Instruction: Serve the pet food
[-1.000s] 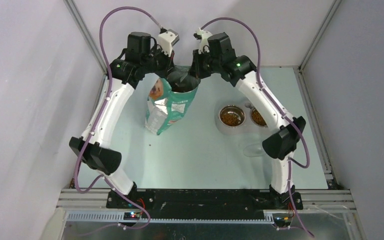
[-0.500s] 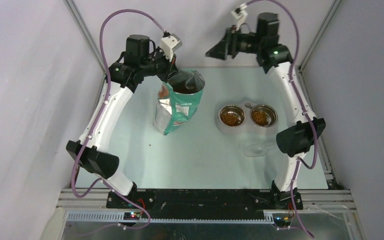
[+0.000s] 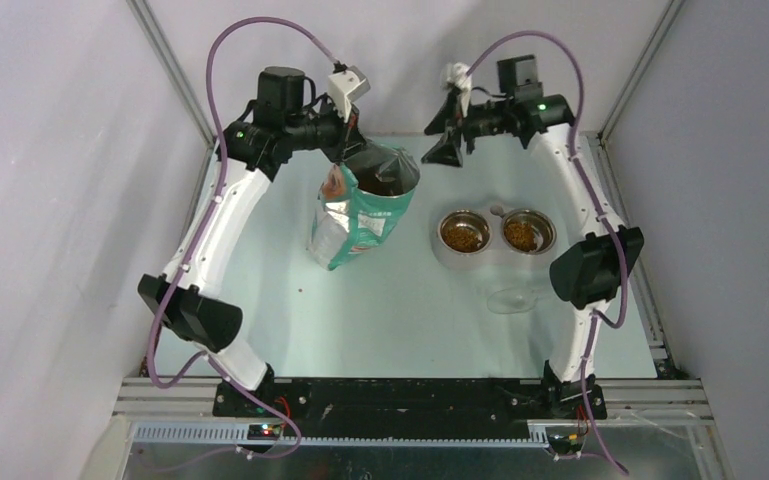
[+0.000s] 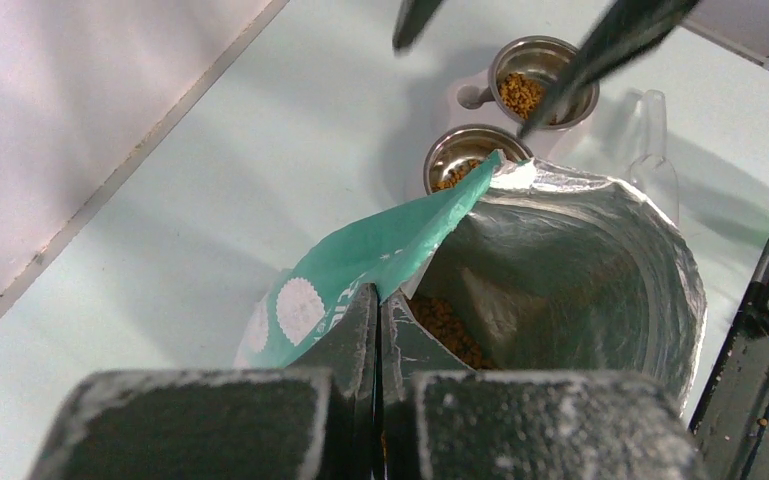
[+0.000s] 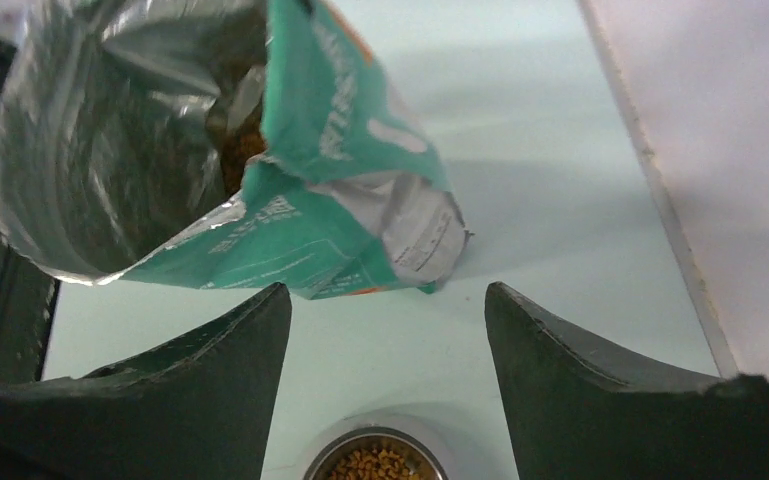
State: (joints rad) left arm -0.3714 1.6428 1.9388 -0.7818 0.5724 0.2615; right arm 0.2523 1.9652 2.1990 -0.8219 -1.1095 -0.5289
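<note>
Pet food (image 3: 463, 235): small brown dry pellets, loose, light and free-running. You cannot usefully pinch them, so treat them as something to pour or scoop, and take hold of whatever contains them. They sit in three places: a shallow layer in the left bowl (image 3: 443, 233), another in the right bowl (image 3: 550, 232), and a heap low inside the open bag (image 3: 365, 205). The two steel bowls stand side by side in one pale holder. The bag is teal and foil-lined, soft and tilted with its mouth gaping; it will likely sag, so its rim is the place to hold. Your left gripper (image 4: 377, 310) is clenched on that rim. Your right gripper (image 5: 385, 330) is spread wide and grasps nothing, beside the bag's mouth. A clear scoop (image 3: 513, 298) lies just beside the bowls, untouched.
</note>
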